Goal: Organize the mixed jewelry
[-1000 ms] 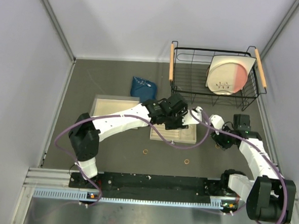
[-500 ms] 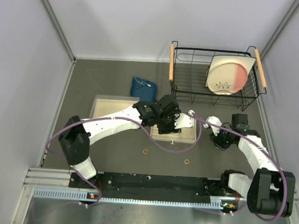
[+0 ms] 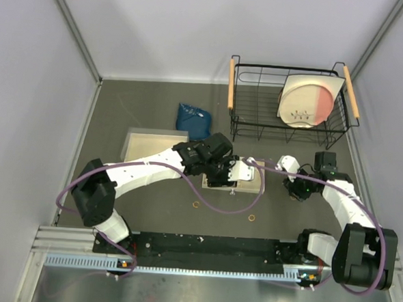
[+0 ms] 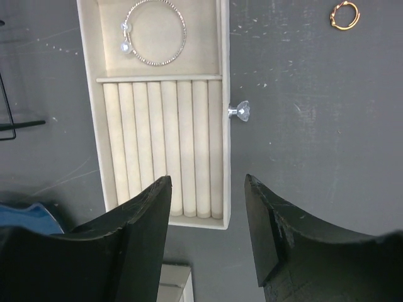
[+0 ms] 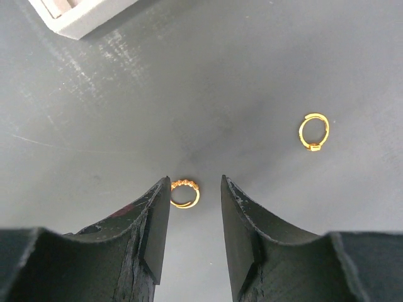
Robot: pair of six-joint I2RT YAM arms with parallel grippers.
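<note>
In the left wrist view a thin silver hoop (image 4: pixel 154 33) with two pearl ends lies in the far compartment of the pale slotted tray (image 4: pixel 99 126). A small crystal knob is fixed to the tray's side, and a gold ring (image 4: pixel 345 15) lies on the grey table beside it. My left gripper (image 4: pixel 208 189) is open and empty above the tray's near end, also seen from above (image 3: pixel 222 171). My right gripper (image 5: pixel 195 189) is open, low over the table, with a beaded gold ring (image 5: pixel 184 194) between its fingertips near the left finger. Another gold ring (image 5: pixel 313 132) lies to the right. Two gold rings (image 3: pixel 196 205) (image 3: pixel 251 218) lie on the near table.
A blue cloth pouch (image 3: pixel 193 120) lies behind the tray (image 3: pixel 250 187). A shallow wooden box (image 3: pixel 143 147) sits to the left. A black wire dish rack (image 3: pixel 289 122) holding a plate stands at the back right. Grey walls close in both sides.
My left arm has drawn back to the left, moving its gripper from over the tray's middle toward the tray's left end. My right gripper has barely shifted.
</note>
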